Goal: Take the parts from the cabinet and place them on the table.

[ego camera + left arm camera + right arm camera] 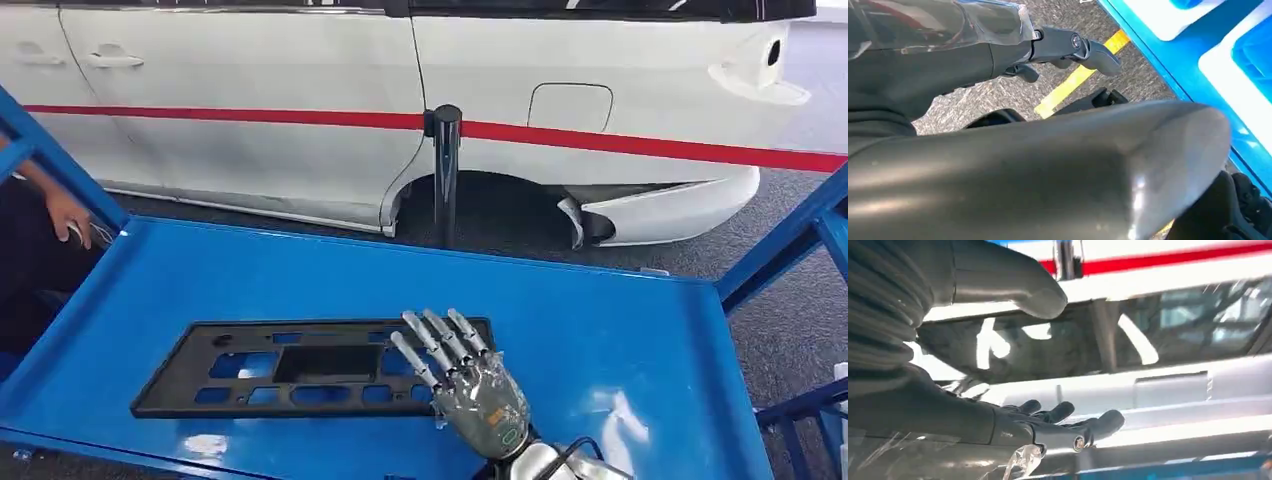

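Observation:
A flat black panel part [300,365] with several rectangular cut-outs lies on the blue table [620,350], near its front edge. My right hand [465,385] is over the panel's right end with its fingers stretched out and spread, gripping nothing. In the right wrist view this right hand [1048,425] has straight fingers and the thumb held well apart. My left hand [1063,47] hangs beside my body above grey floor, fingers loosely extended and holding nothing.
A white car [300,100] stands just behind the table, with a black post [446,170] holding a red barrier belt in front of it. Blue frame struts [790,240] rise at both sides. A person's hand [68,212] rests at the table's far left corner.

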